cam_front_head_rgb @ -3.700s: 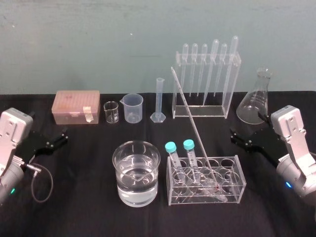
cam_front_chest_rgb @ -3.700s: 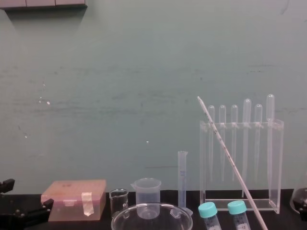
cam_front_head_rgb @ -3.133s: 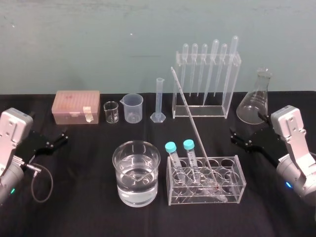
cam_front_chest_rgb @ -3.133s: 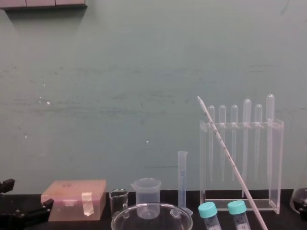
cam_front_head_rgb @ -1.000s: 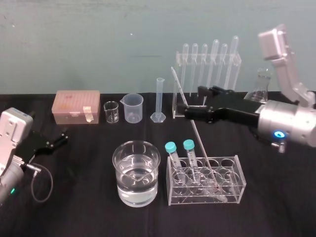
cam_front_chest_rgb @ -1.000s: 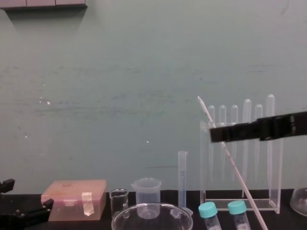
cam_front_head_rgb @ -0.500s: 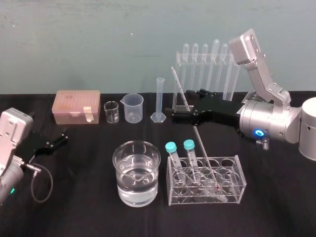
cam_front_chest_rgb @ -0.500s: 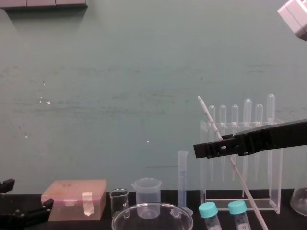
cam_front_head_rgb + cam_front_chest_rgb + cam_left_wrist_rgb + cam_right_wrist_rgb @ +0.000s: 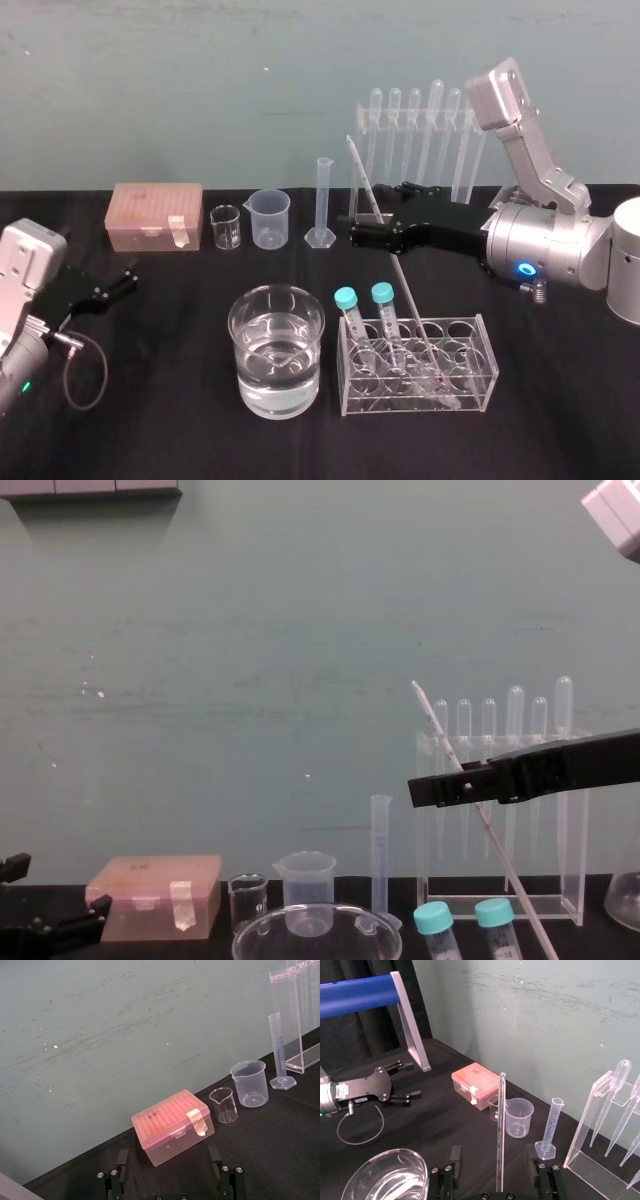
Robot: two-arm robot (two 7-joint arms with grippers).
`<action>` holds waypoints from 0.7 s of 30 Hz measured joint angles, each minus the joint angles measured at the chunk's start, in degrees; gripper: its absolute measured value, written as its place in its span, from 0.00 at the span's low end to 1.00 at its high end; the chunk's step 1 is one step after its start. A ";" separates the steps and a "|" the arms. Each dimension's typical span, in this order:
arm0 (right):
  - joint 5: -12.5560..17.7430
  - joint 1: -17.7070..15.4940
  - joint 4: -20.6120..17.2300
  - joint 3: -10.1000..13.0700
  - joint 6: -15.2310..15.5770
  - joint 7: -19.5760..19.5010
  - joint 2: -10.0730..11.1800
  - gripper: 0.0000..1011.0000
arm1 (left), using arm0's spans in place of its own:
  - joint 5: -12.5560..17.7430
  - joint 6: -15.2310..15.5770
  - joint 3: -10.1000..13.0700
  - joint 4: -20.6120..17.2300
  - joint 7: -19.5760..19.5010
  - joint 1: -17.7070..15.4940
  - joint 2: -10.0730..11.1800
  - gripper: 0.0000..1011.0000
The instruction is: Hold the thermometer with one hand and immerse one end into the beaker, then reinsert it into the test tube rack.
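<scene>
Starting nearest you, the beaker [image 9: 278, 392] of water sits untouched just left of the test tube rack [image 9: 478, 378]. The thermometer [image 9: 397, 277] leans with its foot in that rack, so lifting, dipping and reinserting all remain. At near left, the left gripper [image 9: 115, 285] lies parked, fingers spread. Farther back, your right gripper [image 9: 378, 212] straddles the thermometer's upper stem, jaws apart and not yet clamped.

scene lit evenly, moderately bright; shadows swallowed by black desk cloth [image 9: 160, 420]; soft highlights seen on beaker [image 9: 277, 352] glass.
</scene>
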 joint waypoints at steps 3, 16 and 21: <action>0.03 -0.02 -0.02 0.02 0.00 0.02 0.02 0.75 | 0.00 0.00 0.00 0.00 0.00 0.00 0.00 1.00; 0.09 -0.06 -0.09 0.08 0.06 0.07 0.08 0.33 | 0.00 0.00 0.00 0.00 0.00 0.00 0.00 1.00; 0.11 -0.07 -0.09 0.09 0.09 0.09 0.09 0.19 | 0.00 0.00 0.00 0.00 0.00 0.00 0.00 1.00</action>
